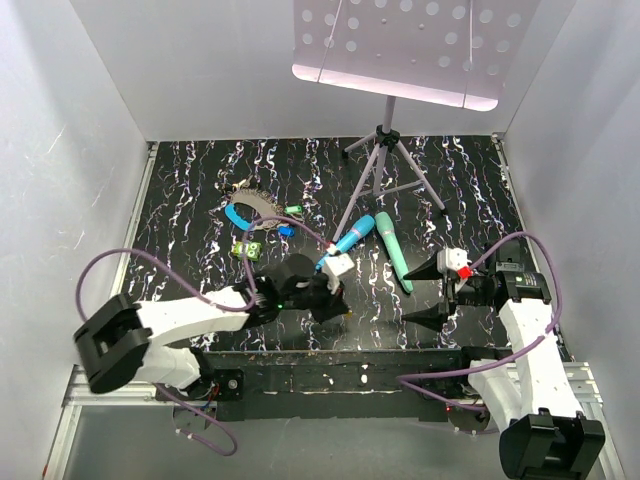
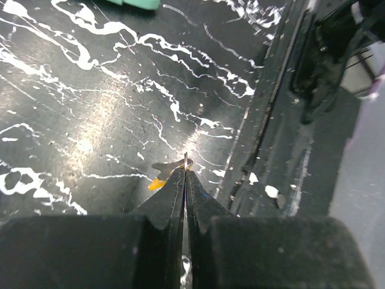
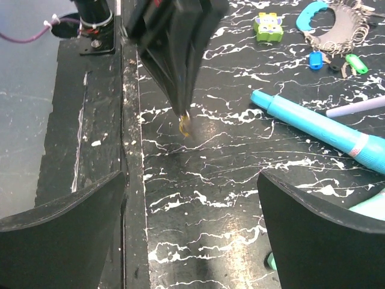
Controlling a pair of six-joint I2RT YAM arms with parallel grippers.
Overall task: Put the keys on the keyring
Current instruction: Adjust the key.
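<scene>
My left gripper [image 2: 185,171] is shut on a yellow-headed key [image 2: 157,182], which sticks out at its tips low over the mat near the front edge. The right wrist view shows that same key [image 3: 185,125] hanging from the left gripper's black fingers [image 3: 178,72]. The keyring [image 1: 252,206], a grey chain-like loop with a blue curved section, lies at the back left, far from both grippers. A blue key [image 3: 315,59] and a green key [image 3: 356,63] lie beside the keyring [image 3: 337,27]. My right gripper [image 1: 408,295] stands wide open and empty, right of the left gripper.
A blue pen-like stick [image 1: 350,238] and a teal stick [image 1: 393,250] lie mid-table. A green and yellow block [image 1: 247,249] sits near the keyring. A tripod stand [image 1: 385,160] with a perforated plate rises at the back. A black rail [image 3: 129,120] borders the mat's front edge.
</scene>
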